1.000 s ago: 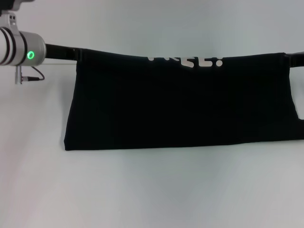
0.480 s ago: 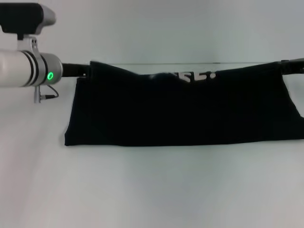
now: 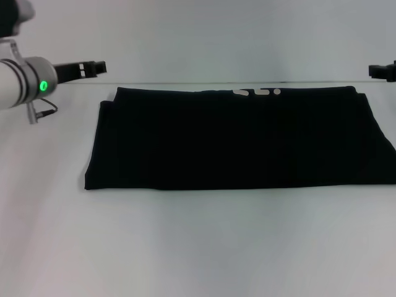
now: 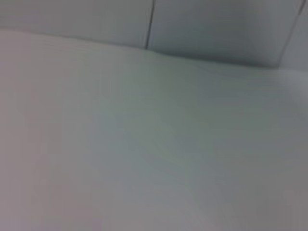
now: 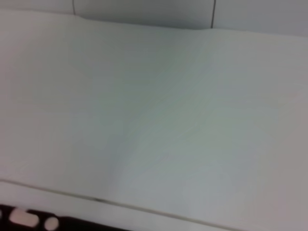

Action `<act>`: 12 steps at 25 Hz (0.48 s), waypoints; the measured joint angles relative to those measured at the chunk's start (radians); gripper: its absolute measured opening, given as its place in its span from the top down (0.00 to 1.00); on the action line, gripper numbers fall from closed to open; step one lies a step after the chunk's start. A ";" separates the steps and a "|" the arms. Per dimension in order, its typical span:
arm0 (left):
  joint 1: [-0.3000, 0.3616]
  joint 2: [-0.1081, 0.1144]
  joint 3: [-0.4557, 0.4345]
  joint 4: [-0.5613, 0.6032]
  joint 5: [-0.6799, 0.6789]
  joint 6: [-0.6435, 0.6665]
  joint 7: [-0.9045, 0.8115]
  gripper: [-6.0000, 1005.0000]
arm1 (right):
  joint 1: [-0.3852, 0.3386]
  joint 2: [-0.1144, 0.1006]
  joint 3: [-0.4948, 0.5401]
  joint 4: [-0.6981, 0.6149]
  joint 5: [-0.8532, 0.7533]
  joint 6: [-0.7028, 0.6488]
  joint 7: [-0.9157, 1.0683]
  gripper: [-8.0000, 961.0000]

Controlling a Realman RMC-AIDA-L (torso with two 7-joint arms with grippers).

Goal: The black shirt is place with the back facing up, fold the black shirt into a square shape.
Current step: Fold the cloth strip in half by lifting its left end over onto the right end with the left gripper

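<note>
Shirt: the black shirt [image 3: 238, 137] lies flat on the white table [image 3: 198, 247] as a wide band, long from left to right and short from near to far, its right end running past the frame edge.
Print: a sliver of white lettering [image 3: 257, 91] peeps out along the far fold; the right wrist view catches the same letters [image 5: 29, 219] at the cloth's edge.
Left gripper: the left gripper [image 3: 93, 67] hovers off the far left corner, clear of the cloth; whether its fingers are wide or closed cannot be told.
Right gripper: the right gripper [image 3: 380, 71] sits beyond the far right corner, also clear of the cloth, its finger spread likewise impossible to tell.
Stage: likely one lengthwise fold laid; a band is not yet a square.
Risk: a grab that takes only the top layer could peel the fold open.
Risk: uneven lifts by the two arms would skew the edges.
Risk: dragging could bunch the left end, where layers already sit slightly offset.
</note>
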 joint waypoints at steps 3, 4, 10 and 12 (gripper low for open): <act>0.047 0.012 0.000 0.064 -0.048 0.170 -0.024 0.44 | -0.019 -0.007 0.001 -0.059 0.001 -0.140 0.054 0.39; 0.064 0.019 0.000 0.086 -0.062 0.257 -0.036 0.40 | -0.026 -0.009 0.003 -0.075 0.003 -0.192 0.064 0.34; 0.150 0.051 -0.002 0.153 -0.153 0.640 -0.052 0.21 | -0.066 -0.010 0.002 -0.149 0.082 -0.519 0.078 0.28; 0.189 0.059 -0.038 0.177 -0.177 0.798 -0.070 0.18 | -0.072 -0.010 0.002 -0.150 0.107 -0.581 0.076 0.28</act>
